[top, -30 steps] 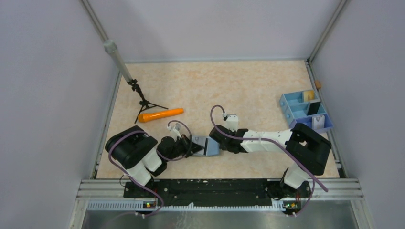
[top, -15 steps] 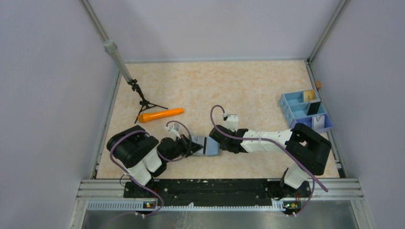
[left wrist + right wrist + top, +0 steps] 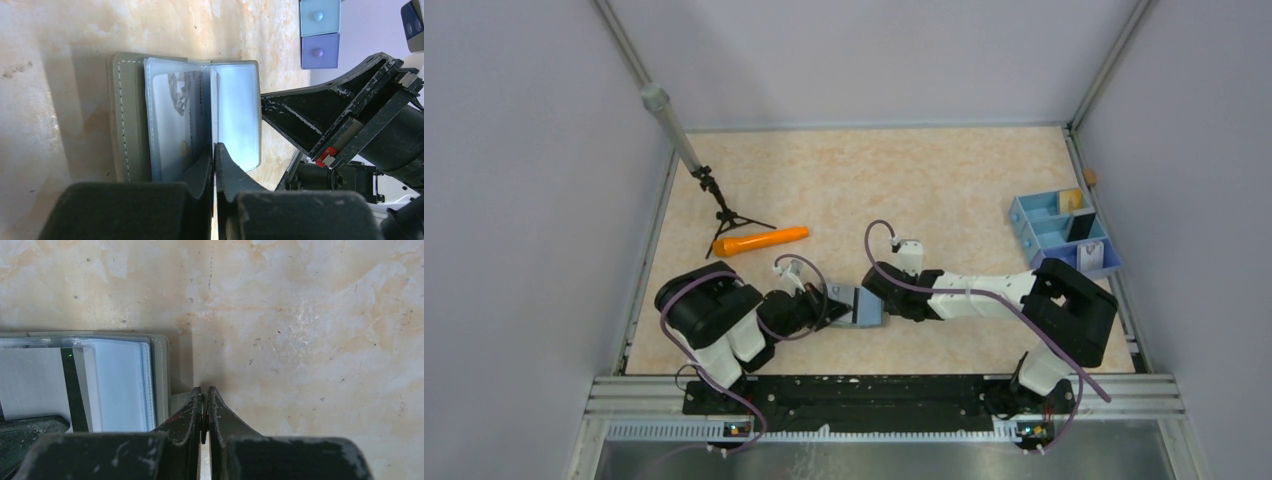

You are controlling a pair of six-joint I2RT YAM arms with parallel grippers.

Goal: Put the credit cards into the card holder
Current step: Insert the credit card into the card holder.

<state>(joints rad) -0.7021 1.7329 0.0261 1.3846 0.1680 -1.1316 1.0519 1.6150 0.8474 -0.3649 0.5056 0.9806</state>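
Item: card holder (image 3: 865, 305), open flat on the counter (image 3: 904, 190) between both arms. Left gripper (image 3: 214, 150) pressed together at the sleeve fold; right gripper (image 3: 205, 395) pressed together at the holder's grey edge. One credit card (image 3: 172, 120) sits sleeved. Step: seemingly settling it; next probably calls for fetching another from the tray (image 3: 1030, 215).

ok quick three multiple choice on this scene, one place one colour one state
1. Where does the card holder lie?
A at the table's far edge
B between the left hand and the right hand
C off the table

2. What colour is the stick beside the tripod?
A green
B black
C orange

3. The card holder is:
A open, with its clear sleeves showing
B folded shut
C standing on edge

Answers: 1 B, in the top view both hands reach it from either side. 2 C, it is plainly orange. 3 A, the left wrist view shows it spread open flat.
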